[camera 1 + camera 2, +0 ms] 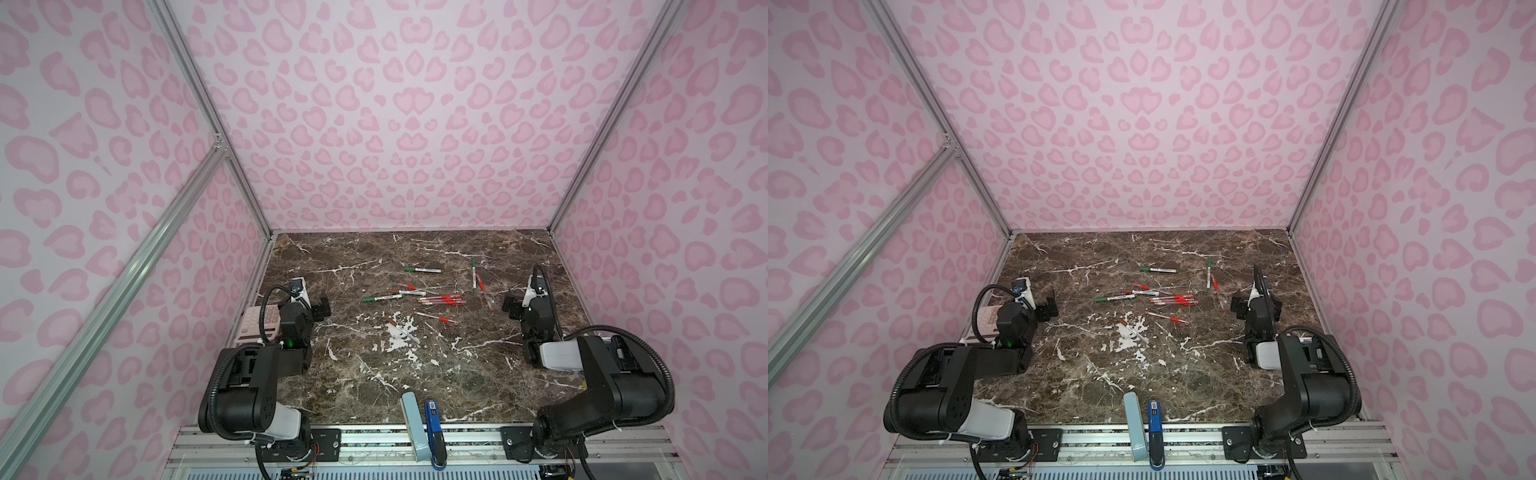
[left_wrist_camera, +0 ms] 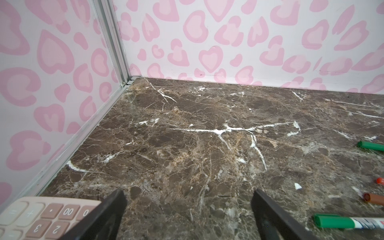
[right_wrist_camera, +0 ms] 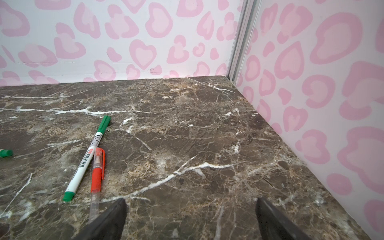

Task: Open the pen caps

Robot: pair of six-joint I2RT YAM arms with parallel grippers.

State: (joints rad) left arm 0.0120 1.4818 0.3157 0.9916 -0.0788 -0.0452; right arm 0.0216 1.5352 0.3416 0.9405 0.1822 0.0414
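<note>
A pink calculator [image 1: 255, 323] lies at the brown marbled bench's [image 1: 457, 374] left edge. At the near edge, a pale blue bar [image 1: 412, 424] sits just beside what looks like a blue stapler [image 1: 434, 432].

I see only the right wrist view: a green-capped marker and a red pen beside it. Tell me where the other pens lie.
Observer: Most lie together, a cluster of red pens near the middle of the table.
Operator: Report the left end effector.
Observer: The left end effector is open and empty, next to a pink calculator at the table's left edge.
Operator: Name whatever sits at the front edge.
Observer: A pale blue bar and a blue stapler-like object lie side by side there, well apart from the pens.
</note>
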